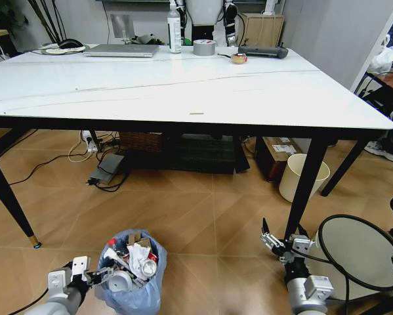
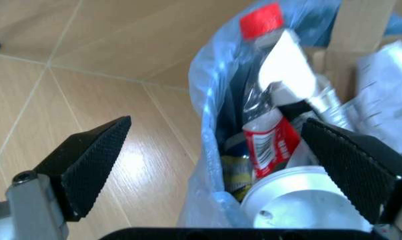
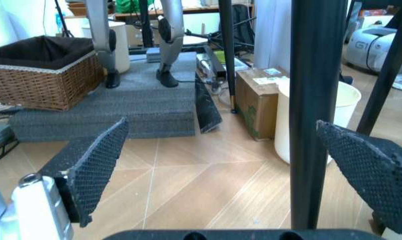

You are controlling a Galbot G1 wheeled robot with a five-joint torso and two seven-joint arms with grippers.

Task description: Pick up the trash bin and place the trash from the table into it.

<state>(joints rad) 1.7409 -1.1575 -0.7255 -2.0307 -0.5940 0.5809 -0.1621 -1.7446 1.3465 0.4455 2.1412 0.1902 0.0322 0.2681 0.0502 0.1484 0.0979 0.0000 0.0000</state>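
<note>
Left gripper (image 1: 94,275), bottom left of the head view: fingers spread wide, holding nothing. In the left wrist view the two black ribbed pads (image 2: 91,162) stand far apart with the near wall of the trash bin (image 2: 210,150) between them, one pad outside over the floor, the other over the bin's contents. No contact can be confirmed.

Trash bin (image 1: 132,275), lower left of the head view: upright on the floor, long axis vertical, lined with crinkled light-blue plastic, touching or just beside the left gripper on its inner side. Well apart from the right gripper, so the left arm is plainly the nearer.

Trash (image 1: 136,256): already inside the bin, heaped to the rim. Red-labelled bottle (image 2: 270,142), brown cardboard (image 2: 360,30) and white paper (image 2: 387,85) are recognisable. Judged: the loading step looks done.

Right gripper (image 1: 273,244), lower right of the head view: fingers released, empty, hanging low just beside a black table leg (image 3: 317,110).

Floor (image 1: 203,210): tan tiles laid in a diagonal pattern, smooth.

Cream bin (image 1: 301,176), right of centre: standing beyond the table leg, beside a cardboard box (image 3: 257,100).

Table (image 1: 183,92), upper half of the head view: white marble-look top; no litter visible on its near part. Laptop (image 1: 123,50), tape roll (image 1: 204,46) and spray bottle (image 1: 174,27) along the far edge.

Room: wicker basket (image 3: 41,75) and cables under the table.
</note>
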